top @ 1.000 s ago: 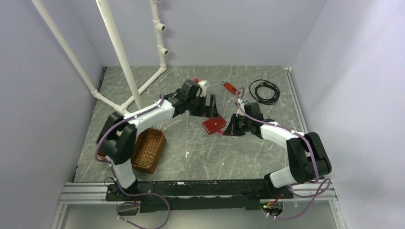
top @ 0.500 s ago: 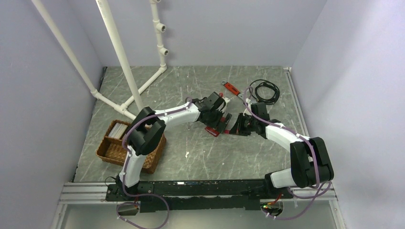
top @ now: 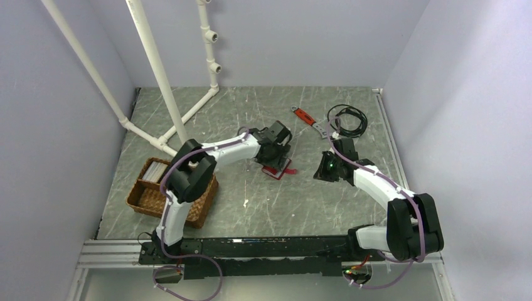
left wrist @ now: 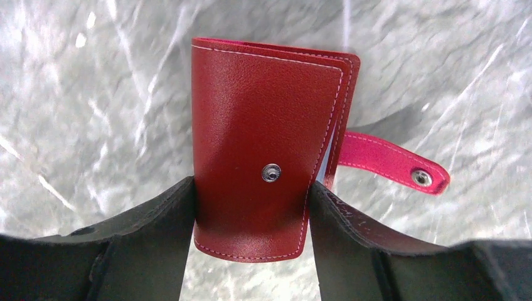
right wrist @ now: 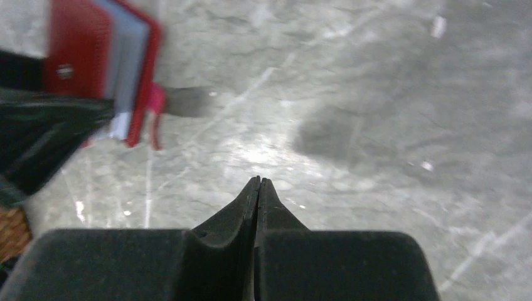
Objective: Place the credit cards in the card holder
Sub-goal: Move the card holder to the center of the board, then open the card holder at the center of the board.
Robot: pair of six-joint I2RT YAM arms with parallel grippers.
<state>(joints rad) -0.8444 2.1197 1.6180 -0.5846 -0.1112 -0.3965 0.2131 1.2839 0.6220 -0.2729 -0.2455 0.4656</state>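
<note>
The red card holder (top: 278, 168) lies folded on the grey marble table, its snap strap (left wrist: 389, 163) hanging open to one side. My left gripper (left wrist: 251, 185) is shut on the card holder (left wrist: 263, 125), one black finger against each long edge. In the right wrist view the card holder (right wrist: 75, 50) shows pale sleeves between its covers. My right gripper (right wrist: 258, 180) is shut on nothing and sits to the right of the holder, apart from it (top: 324, 170). Pale credit cards (top: 154, 172) lie in the wicker tray at the left.
A brown wicker tray (top: 194, 207) stands at the front left beside the left arm. A red-handled wrench (top: 306, 116) and a coiled black cable (top: 349, 119) lie at the back right. White pipes (top: 157, 69) rise at the back left.
My left gripper came down onto the card holder and closed on its edges. My right gripper backed away to the right, off the holder, still shut.
</note>
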